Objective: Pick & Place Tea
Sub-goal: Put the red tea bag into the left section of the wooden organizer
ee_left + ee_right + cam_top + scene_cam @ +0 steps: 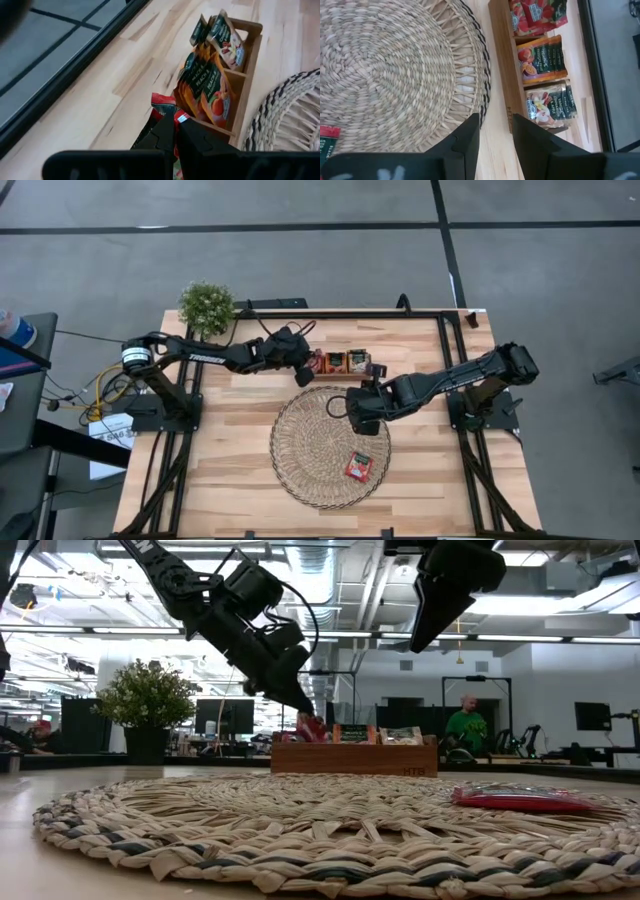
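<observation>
The wooden three-slot tray (345,362) stands at the table's far middle, with tea sachets upright in its slots: red (537,12), orange (542,60) and beige (550,102). My left gripper (312,367) reaches down at the tray's left end, shut on a red sachet (163,103). Another red sachet (359,466) lies flat on the round woven mat (310,450), near its right edge. My right gripper (360,406) hangs open and high (425,635) above the mat's far right rim, next to the tray, touching nothing. My left gripper (175,132) pinches the red sachet by its upper edge (165,106) between the two fingers. The fingers slant down from above and from the table's left. The sachet stands tilted at the tray's left slot (312,727), its lower part hidden behind the tray wall.
A small potted plant (206,306) stands at the table's far left corner. The table's black frame rail (75,65) runs behind the tray. Bare wood shows left of the mat and along the near edge. People and desks show in the room beyond.
</observation>
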